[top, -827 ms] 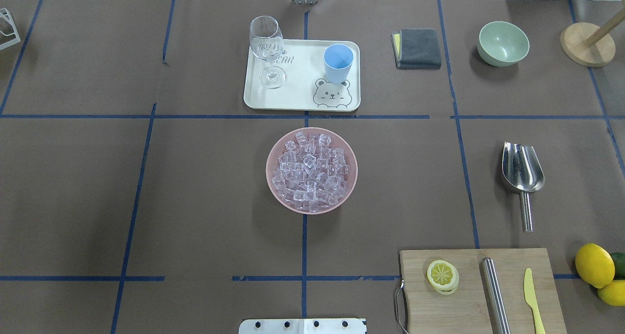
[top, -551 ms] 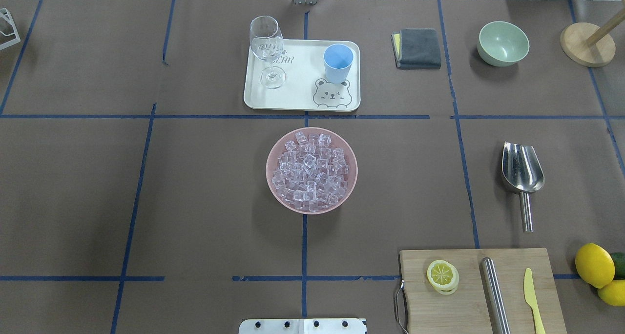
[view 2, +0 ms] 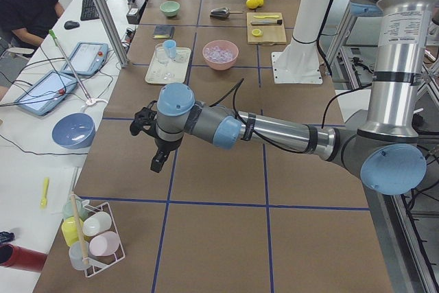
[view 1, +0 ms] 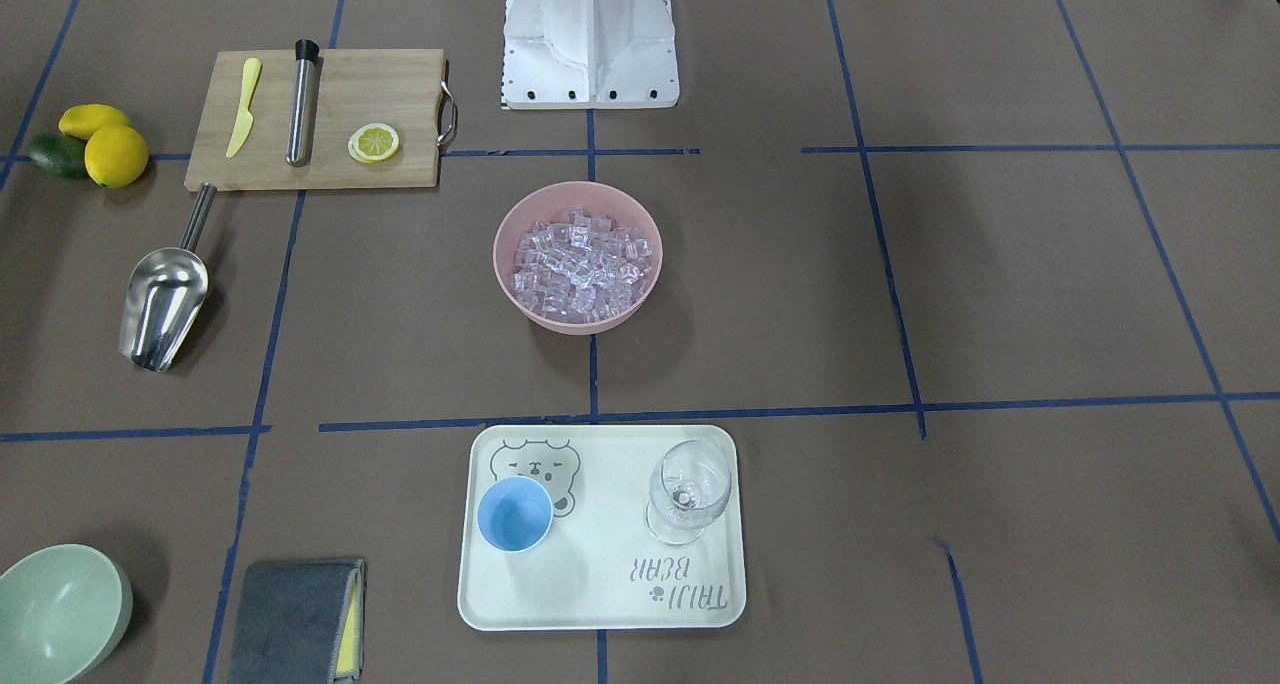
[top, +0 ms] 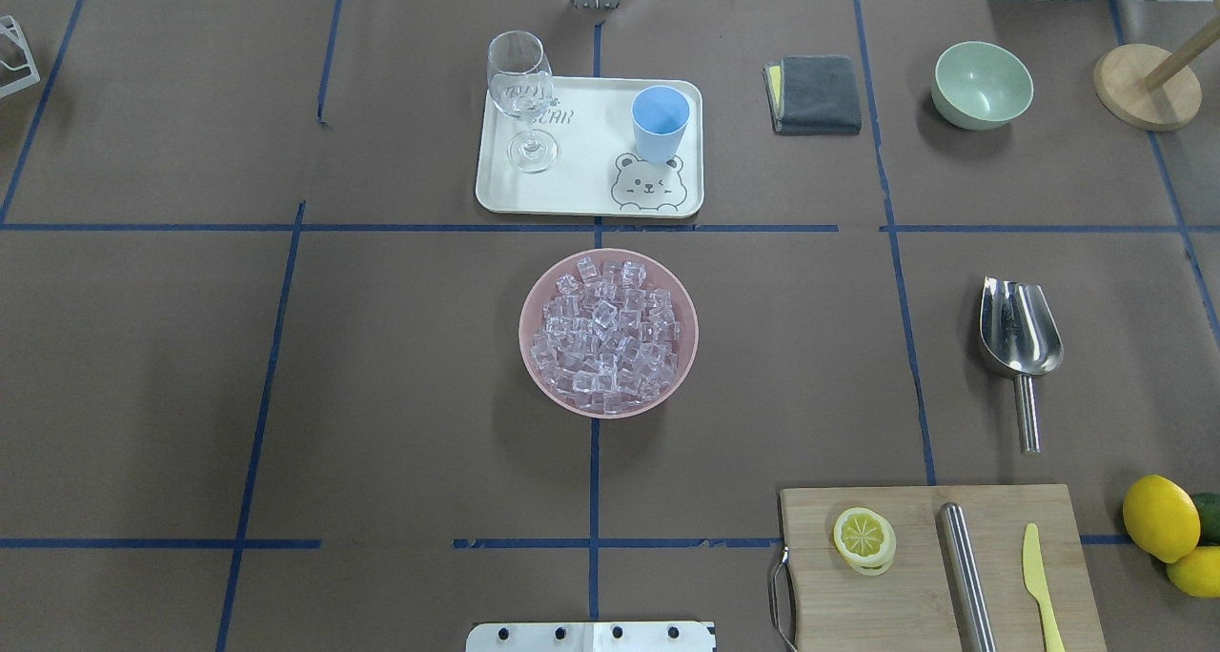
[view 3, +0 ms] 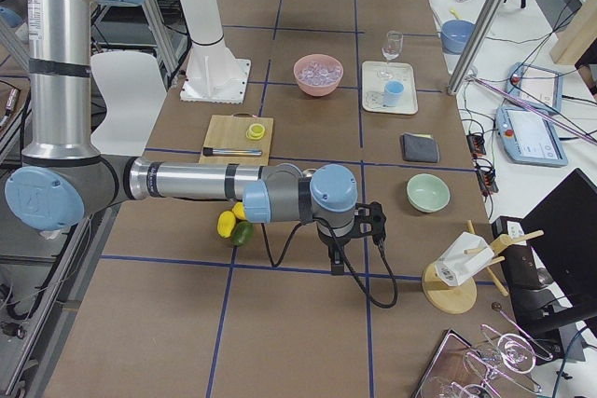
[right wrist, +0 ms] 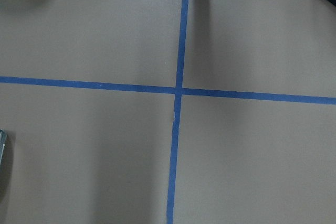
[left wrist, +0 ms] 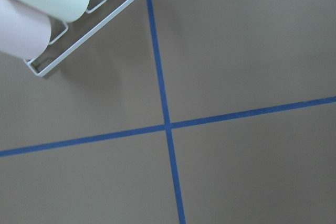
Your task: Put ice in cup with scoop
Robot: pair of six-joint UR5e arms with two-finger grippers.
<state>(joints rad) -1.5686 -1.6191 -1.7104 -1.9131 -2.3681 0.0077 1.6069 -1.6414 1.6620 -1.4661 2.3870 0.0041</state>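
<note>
Near the middle of each side view, the left gripper (view 2: 156, 165) and right gripper (view 3: 336, 266) are too small to tell how open they are. Overhead, the tray (top: 581, 156) at top centre carries the cup (top: 660, 123). The bowl (top: 525, 333) mid-frame holds the ice (top: 607, 337), and the scoop (top: 1020, 333) lies at right.

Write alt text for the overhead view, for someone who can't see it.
A pink bowl heaped with clear ice cubes sits mid-table; beyond it a white tray holds a light-blue cup and a wine glass. A steel scoop lies untouched to the right, and no robot arm is in view.
</note>
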